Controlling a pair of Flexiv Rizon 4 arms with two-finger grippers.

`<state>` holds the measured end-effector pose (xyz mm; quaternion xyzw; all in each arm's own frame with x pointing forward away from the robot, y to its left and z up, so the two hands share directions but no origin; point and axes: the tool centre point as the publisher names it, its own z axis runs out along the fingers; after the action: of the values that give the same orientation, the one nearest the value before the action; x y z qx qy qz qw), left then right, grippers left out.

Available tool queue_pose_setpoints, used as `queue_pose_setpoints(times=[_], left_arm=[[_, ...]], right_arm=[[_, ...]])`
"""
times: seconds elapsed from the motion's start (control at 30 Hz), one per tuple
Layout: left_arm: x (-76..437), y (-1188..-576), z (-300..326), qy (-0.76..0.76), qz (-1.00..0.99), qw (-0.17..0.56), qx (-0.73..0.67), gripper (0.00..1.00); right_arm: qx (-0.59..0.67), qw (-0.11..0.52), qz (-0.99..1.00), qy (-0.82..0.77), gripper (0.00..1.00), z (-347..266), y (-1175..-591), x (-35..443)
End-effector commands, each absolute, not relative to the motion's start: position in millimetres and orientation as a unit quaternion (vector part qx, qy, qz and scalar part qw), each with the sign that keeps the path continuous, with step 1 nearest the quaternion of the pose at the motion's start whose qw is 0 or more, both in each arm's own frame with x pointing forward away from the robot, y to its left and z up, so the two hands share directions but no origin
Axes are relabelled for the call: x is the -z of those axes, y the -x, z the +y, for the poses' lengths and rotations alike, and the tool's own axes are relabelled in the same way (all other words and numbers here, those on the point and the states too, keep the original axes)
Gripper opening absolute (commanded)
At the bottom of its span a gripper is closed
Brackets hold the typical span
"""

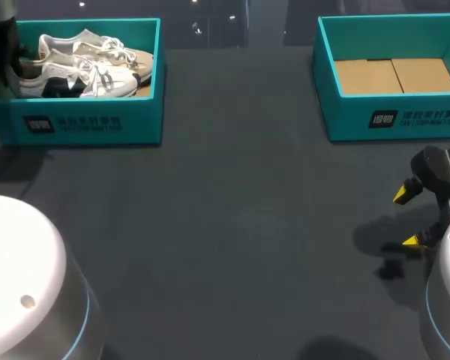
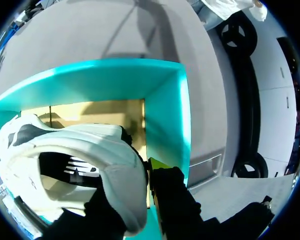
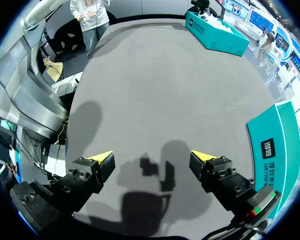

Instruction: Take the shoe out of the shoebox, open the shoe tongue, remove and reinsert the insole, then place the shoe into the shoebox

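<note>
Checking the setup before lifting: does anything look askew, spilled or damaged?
Nothing stands out. Two white shoes lie together in the left shoebox; the right shoebox sits square, showing only its cardboard floor.

A dark grey, matte tabletop (image 1: 232,225) spreads wide under even overhead light, with soft dark shadows (image 1: 382,241) lying on it near its right side and fainter ones at its left edge.

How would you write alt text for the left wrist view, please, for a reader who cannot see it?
The left gripper pinches the heel of a white shoe with dark side markings, one yellow tip showing outside the heel. The shoe lies in an open teal shoebox with a tan cardboard floor, on a grey table.
</note>
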<state>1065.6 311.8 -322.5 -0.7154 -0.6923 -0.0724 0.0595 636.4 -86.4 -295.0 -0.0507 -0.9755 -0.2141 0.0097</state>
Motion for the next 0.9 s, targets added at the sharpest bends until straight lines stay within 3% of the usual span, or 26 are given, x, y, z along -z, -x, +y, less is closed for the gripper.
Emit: queue_pose_setpoints(times=[0.03,0.9], left_arm=[[304.8,-1063.5,308.9,0.713,-0.695,0.057,0.073,0.0],[164.7,-1056.3,298.1,0.698,-0.707,0.061,0.101,0.0]], right_arm=[[0.212,0.008,-0.976,0.052,1.0,-85.8,-634.8,294.8],[0.212,0.008,-0.976,0.052,1.0,-85.8,-634.8,294.8]])
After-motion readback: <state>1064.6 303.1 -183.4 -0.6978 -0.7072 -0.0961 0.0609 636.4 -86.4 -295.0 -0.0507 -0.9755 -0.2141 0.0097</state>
